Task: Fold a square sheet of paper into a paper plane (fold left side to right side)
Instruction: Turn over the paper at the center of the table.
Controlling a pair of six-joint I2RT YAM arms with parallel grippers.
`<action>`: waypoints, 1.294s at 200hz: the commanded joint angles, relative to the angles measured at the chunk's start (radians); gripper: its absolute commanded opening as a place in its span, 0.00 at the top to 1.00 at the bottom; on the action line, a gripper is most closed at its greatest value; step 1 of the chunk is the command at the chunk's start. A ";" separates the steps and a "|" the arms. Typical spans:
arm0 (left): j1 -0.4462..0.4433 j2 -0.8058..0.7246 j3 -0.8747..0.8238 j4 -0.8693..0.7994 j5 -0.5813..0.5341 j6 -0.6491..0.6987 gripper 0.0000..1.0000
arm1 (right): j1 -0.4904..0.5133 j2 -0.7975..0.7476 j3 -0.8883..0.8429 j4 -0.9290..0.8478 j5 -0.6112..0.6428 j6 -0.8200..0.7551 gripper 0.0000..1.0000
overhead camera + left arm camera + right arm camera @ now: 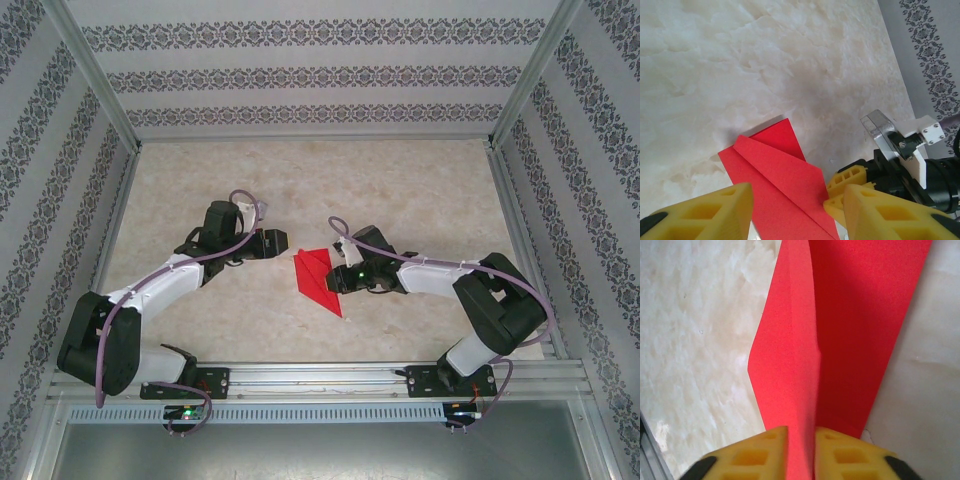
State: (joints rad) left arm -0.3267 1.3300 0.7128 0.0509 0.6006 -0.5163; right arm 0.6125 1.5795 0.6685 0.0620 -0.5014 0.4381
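**foldfan:** so where's the paper [317,277] sitting?

**yamwatcher:** About the middle of the desk [420,200], right between the two arms. From the top cam it's a folded red shape, wider at the far end. It narrows to a sharp tip that points toward the near edge and a bit to the right.

**foldfan:** and the right tool [801,437]?

**yamwatcher:** It's closing on the paper. Its wrist cam shows both yellow fingers [760,455] still a little apart, either side of a raised flap, with red running up between them along a crease. The rest of the sheet spreads away from the fingers over the desk.

**foldfan:** left tool [797,195]?

**yamwatcher:** Its fingers are apart and gripping nothing. In its wrist cam the two yellow pads [715,210] sit wide, with the paper showing in the gap between them. A diagonal fold runs across the sheet there, one layer over another, and the right tool's fingers are at the sheet's right edge. From the top, the left tool sits just beside the paper's far-left corner. Can't tell if it's touching.
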 commanded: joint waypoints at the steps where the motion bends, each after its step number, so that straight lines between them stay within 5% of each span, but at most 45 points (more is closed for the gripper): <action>1: 0.019 -0.037 -0.014 0.053 0.024 0.008 0.50 | -0.016 -0.023 -0.018 0.024 -0.025 -0.009 0.87; 27: 0.029 -0.060 -0.017 0.055 0.036 0.009 0.50 | -0.019 -0.041 -0.020 0.022 -0.032 -0.015 1.00; 89: 0.092 -0.198 -0.052 0.155 0.132 -0.037 0.40 | -0.057 -0.283 -0.080 0.034 -0.016 -0.025 1.00; 148: 0.122 -0.183 -0.101 0.772 0.399 -0.411 0.39 | -0.162 -0.680 -0.176 0.185 -0.084 0.085 1.00; 189: 0.052 -0.055 -0.056 1.076 0.475 -0.611 0.46 | -0.172 -0.766 -0.161 0.241 -0.150 0.153 1.00; 259: -0.088 0.008 0.032 0.872 0.457 -0.442 0.46 | -0.136 -0.768 -0.150 0.296 -0.175 0.201 1.00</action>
State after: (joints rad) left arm -0.3901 1.3365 0.7044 0.9787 1.0473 -1.0508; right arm 0.4572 0.8158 0.5064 0.2966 -0.6456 0.6163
